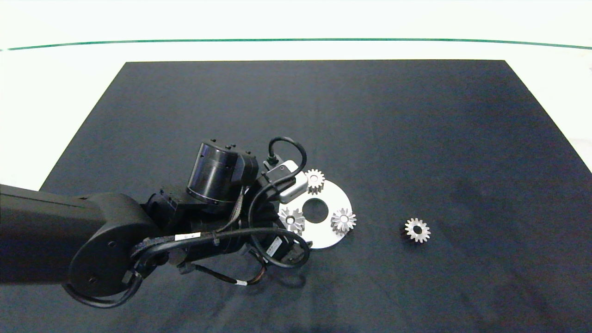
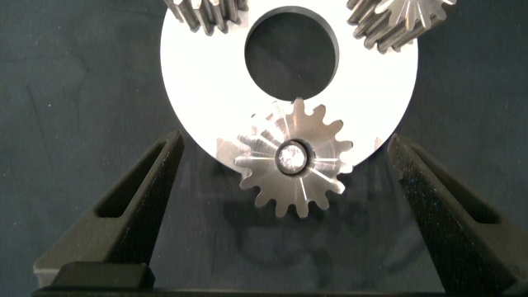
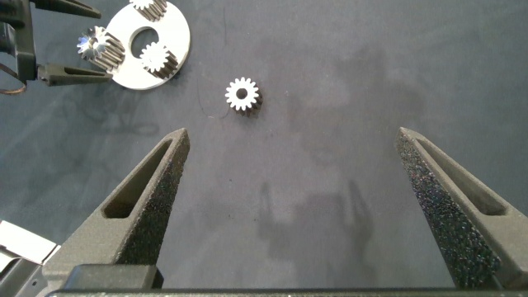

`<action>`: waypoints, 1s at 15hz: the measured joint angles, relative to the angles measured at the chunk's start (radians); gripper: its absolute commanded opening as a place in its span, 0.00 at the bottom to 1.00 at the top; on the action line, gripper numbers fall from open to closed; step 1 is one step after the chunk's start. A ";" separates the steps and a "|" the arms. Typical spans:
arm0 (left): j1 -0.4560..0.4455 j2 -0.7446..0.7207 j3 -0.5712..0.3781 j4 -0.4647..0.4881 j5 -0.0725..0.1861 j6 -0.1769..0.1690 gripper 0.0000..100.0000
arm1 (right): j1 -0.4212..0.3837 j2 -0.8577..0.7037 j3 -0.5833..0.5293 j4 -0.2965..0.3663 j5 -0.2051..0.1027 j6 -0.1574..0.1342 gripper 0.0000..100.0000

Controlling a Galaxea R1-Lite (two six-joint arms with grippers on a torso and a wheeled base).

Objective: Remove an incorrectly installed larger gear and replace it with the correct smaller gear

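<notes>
We see a robotics lab bench: a black mat (image 1: 323,115) laid over a white table (image 1: 55,92) edged with a green line (image 1: 296,40). Beside the left gripper (image 2: 285,206) lies a silver disc (image 1: 335,196) carrying metal gears, test pieces rather than household goods.

You have a white table (image 1: 69,92) covered over most of its top by a dark mat (image 1: 323,120). On the mat lies a round white plate (image 1: 340,196) with a centre hole, carrying three silver gears on it, and to its right, well apart, the smaller gear (image 1: 417,230) lies flat on the cloth by itself
</notes>
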 measured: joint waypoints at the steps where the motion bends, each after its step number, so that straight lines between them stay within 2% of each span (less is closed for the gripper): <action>1: 0.000 0.001 0.000 0.000 0.001 0.000 0.98 | 0.000 0.000 0.000 0.000 0.000 0.000 1.00; 6: 0.000 0.004 -0.001 0.000 0.022 0.014 0.87 | 0.000 0.000 0.000 0.000 0.000 0.002 1.00; 15: 0.000 0.007 0.000 0.001 0.024 0.023 0.69 | 0.000 -0.003 0.000 -0.001 0.000 0.001 1.00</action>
